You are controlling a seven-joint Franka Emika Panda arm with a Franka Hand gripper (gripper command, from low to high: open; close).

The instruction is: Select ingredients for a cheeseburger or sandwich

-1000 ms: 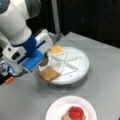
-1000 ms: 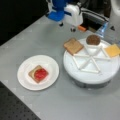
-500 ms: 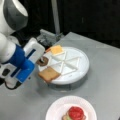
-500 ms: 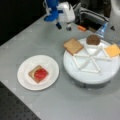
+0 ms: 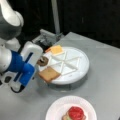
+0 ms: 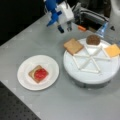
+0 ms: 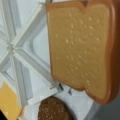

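— Sandwich (image 6: 38,74)?
— Sits in the middle of the white plate (image 6: 23,80), in both front views. Toast square at the bottom, red tomato disc (image 6: 40,73) on top, a bit of green at the edge in a front view (image 5: 66,117).
— And the plate?
— Rests on the grey table (image 6: 50,107), near its edge, just beside the divided tray (image 6: 75,72).
— Left in the tray?
— Second toast slice (image 6: 73,46) in a rim compartment, with one corner past the rim. Brown patty (image 6: 93,40) in the next wedge, yellow cheese (image 6: 112,50) one further. Other wedges bare.
— Gripper (image 6: 65,27)?
— Hangs over the table just outside the tray's rim, nearest the toast slice. Fingers apart, clamped on nothing.
— Wrist view?
— Looks down on that slice (image 7: 80,47), with patty (image 7: 53,110) and cheese (image 7: 7,105) at the bottom.
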